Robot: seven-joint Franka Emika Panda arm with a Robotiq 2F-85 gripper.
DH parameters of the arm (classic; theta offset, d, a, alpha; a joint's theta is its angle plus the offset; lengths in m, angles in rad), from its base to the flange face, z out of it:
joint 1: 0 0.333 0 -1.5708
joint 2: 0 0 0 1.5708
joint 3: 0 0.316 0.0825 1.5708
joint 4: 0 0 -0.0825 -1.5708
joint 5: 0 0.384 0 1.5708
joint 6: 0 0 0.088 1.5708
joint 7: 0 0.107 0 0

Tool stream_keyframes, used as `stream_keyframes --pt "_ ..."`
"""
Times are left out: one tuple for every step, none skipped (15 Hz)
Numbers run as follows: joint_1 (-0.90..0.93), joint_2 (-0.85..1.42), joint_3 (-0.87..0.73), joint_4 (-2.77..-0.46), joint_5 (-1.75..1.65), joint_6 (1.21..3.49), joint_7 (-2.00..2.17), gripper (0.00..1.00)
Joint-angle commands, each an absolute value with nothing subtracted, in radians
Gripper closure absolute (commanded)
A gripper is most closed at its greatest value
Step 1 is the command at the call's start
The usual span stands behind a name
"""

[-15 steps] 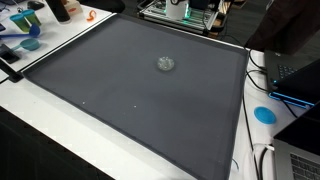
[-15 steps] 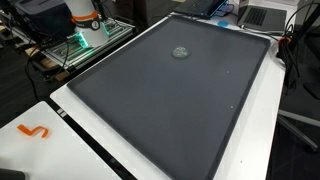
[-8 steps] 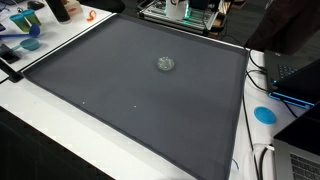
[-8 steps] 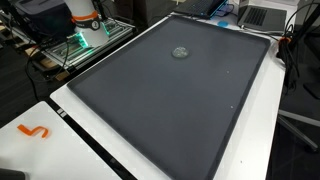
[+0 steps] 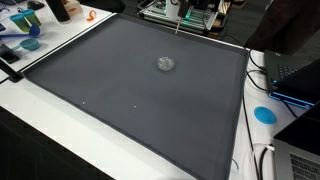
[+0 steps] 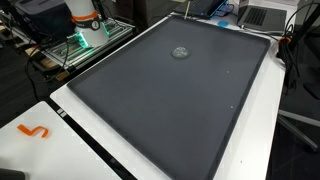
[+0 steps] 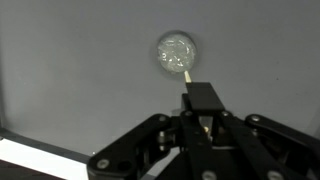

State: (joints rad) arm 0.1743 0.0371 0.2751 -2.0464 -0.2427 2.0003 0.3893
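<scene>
One stick (image 7: pixel 189 78), clamped in the jaws, pointed at the 12 o'clock disc (image 7: pixel 176 50), which a skewed jab could flick away.

The bottom edge cuts off the hand (image 7: pixel 203 118).

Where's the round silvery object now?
The round silvery object lies on the grey mat, toward its far edge in both exterior views; in the wrist view, at the stick tip.
</scene>
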Motion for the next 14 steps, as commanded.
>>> stream_keyframes --pt "0.232 0.13 0.264 -2.003 -0.345 2.005 0.491 0.97" --pt "0.246 0.151 0.261 -1.994 -0.367 1.999 0.511 0.97" --pt "0.26 0.172 0.258 -1.982 -0.376 1.984 0.524 0.97" --pt "0.273 0.191 0.255 -1.973 -0.384 1.977 0.533 0.97" --pt "0.284 0.212 0.253 -1.96 -0.383 1.96 0.533 0.97" --pt "0.296 0.236 0.25 -1.94 -0.38 1.929 0.528 0.97" --pt "0.308 0.256 0.245 -1.922 -0.379 1.9 0.528 0.97" --pt "0.316 0.279 0.243 -1.897 -0.362 1.861 0.514 0.97" --pt "0.308 0.229 0.238 -1.952 -0.352 1.928 0.505 0.97" --pt "0.315 0.243 0.235 -1.94 -0.351 1.92 0.505 0.87" --pt "0.317 0.246 0.233 -1.937 -0.351 1.921 0.505 0.87" --pt "0.317 0.245 0.232 -1.937 -0.351 1.921 0.505 0.87" --pt "0.316 0.243 0.231 -1.937 -0.351 1.921 0.505 0.87" --pt "0.316 0.242 0.23 -1.936 -0.352 1.921 0.505 0.87"
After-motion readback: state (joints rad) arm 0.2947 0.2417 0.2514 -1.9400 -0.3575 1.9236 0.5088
